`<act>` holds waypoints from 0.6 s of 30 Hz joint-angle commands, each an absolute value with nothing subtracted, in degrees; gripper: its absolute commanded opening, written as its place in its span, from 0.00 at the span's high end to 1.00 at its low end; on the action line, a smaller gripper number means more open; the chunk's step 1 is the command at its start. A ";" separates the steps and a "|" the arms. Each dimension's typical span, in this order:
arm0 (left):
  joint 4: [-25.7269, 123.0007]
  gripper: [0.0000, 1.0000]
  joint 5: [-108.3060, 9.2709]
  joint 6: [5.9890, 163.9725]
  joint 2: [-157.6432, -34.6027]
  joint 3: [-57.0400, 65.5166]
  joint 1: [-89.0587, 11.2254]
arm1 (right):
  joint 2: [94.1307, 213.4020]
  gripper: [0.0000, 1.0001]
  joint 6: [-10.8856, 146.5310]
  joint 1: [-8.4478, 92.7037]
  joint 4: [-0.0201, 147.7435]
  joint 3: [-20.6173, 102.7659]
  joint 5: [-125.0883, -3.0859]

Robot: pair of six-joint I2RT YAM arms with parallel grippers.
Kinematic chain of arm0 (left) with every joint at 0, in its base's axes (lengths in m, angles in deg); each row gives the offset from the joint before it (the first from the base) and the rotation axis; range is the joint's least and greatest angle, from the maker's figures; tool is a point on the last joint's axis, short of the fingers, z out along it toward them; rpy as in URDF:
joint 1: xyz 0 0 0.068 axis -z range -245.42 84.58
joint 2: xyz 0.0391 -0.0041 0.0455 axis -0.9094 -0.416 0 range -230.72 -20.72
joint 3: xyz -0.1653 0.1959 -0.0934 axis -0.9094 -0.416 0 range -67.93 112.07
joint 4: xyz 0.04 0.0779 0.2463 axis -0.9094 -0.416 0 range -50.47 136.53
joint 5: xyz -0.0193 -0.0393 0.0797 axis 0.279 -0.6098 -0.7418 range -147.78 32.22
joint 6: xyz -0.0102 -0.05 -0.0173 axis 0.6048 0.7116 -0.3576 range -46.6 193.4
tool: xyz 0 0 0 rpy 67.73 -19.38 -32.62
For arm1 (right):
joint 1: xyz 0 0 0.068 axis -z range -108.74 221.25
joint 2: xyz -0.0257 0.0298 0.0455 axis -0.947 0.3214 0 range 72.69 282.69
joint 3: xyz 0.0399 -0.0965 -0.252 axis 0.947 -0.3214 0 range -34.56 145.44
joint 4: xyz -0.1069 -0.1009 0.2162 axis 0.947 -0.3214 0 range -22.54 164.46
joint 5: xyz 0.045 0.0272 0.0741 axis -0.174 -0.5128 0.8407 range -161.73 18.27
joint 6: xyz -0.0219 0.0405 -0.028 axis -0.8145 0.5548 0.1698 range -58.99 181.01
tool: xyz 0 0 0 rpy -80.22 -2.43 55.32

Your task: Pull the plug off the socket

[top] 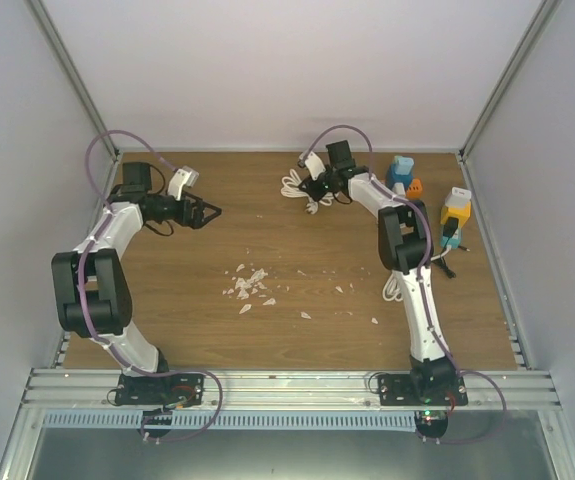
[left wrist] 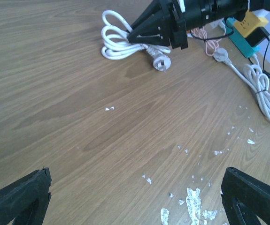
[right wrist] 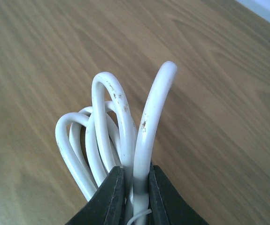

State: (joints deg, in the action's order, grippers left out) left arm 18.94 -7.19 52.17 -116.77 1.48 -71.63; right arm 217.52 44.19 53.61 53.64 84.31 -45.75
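The right gripper is clenched on the white cable coil at the far middle of the table. Several loops are pinched together between the fingers, presumably so that the bundle can be moved as one. The coil's plug is seen lying loose on the wood, in no socket, so this grasp is judged to be for clearing or preparation rather than the pull itself. The left gripper is spread wide above bare wood at the far left, grasping nothing, apparently parked out of the way.

The task's thing is judged to lie at the far right. There a yellow adapter is seated on a teal power strip, and a black plug with a thin lead sits just beside it. Which of these is to be pulled, and how firmly each is seated, cannot be told.

Two white coils are counted; the second coil lies at the right with the second plug also free. Two coloured blocks are counted from above: the blue block and the orange block. One scatter of white crumbs lies mid-table.
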 commanded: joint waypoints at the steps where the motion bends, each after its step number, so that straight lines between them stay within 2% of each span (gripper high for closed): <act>1: 17.89 0.01 -2.66 52.31 -115.55 2.11 -74.66 | 218.49 0.99 39.79 48.12 47.32 84.83 -39.05; 18: 10.69 0.01 -0.35 45.42 -115.21 1.25 -82.55 | 212.05 0.99 23.25 27.17 35.60 75.59 -31.58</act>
State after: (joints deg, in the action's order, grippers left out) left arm 13.26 -1.66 49.11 -116.77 1.48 -81.95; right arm 214.29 27.86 31.33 43.74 80.40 -35.92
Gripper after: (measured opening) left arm 0.990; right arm 0.125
